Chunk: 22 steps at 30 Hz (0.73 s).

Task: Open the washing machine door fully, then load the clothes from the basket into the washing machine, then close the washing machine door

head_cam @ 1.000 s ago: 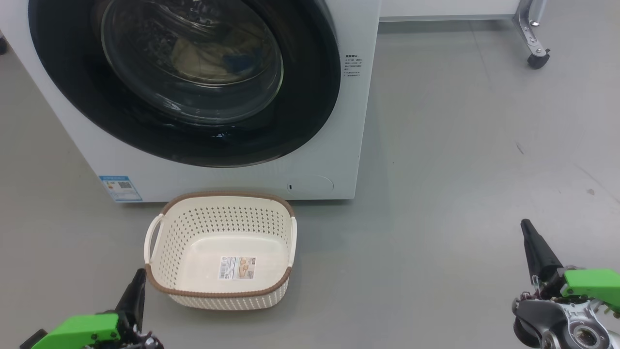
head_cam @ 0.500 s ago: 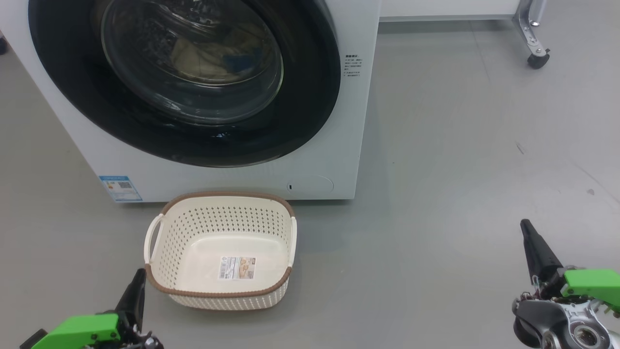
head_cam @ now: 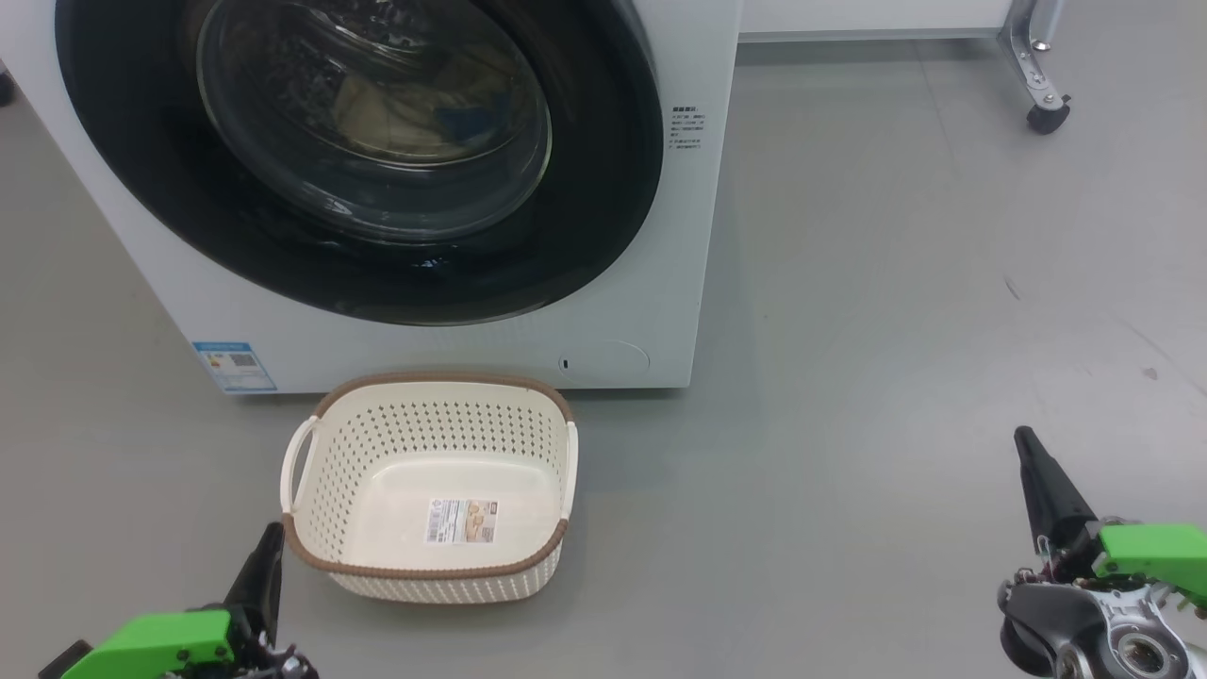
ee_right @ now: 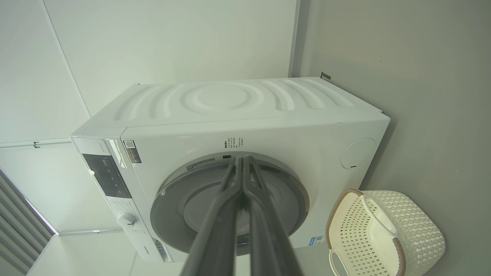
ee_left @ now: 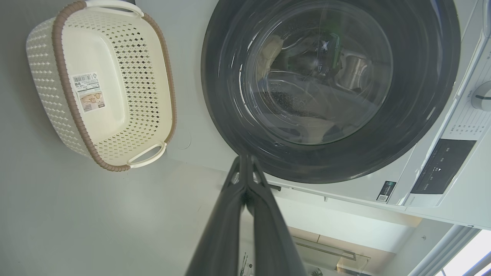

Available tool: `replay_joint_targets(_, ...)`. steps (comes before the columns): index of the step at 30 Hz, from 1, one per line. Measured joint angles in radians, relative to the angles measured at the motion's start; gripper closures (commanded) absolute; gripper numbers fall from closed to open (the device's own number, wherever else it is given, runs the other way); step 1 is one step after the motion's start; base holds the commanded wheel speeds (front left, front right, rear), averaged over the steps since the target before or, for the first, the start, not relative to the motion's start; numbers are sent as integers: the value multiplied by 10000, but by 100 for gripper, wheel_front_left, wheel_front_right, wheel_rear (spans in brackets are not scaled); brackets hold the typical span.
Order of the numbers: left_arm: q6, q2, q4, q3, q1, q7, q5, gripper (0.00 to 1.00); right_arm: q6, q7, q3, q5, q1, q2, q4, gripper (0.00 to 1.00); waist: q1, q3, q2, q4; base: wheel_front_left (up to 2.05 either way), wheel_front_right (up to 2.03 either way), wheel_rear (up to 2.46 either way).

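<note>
- I read L gripper (head_cam: 272, 542), lower left, fingers pinched together, empty; R gripper (head_cam: 1028, 448), lower right, same.
- washing machine door (head_cam: 358, 160), upper left, closed; clothes (head_cam: 396, 113) behind it; basket (head_cam: 429, 391) empty.
- L arm nearer door, by my judgement.

Behind the glass of the washing machine door (head_cam: 603, 189), the clothes (head_cam: 382, 108) look the same as before. Their blue patch (head_cam: 457, 115), dim a moment ago just right of the door's middle, still shows dim.
</note>
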Motion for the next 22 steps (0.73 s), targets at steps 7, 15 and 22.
replay_joint_targets(7,0,-2,0,2,0,0,0,100,0,2,-13,-13,0,2,0,100,0,0,0,0,0,0,0)
replay_joint_targets(15,0,-2,0,4,0,0,0,100,0,29,-21,-50,0,4,0,100,0,0,0,0,0,0,0)
replay_joint_targets(22,0,-2,0,6,0,0,0,100,0,29,-27,-73,0,4,0,100,0,0,0,0,0,0,0)
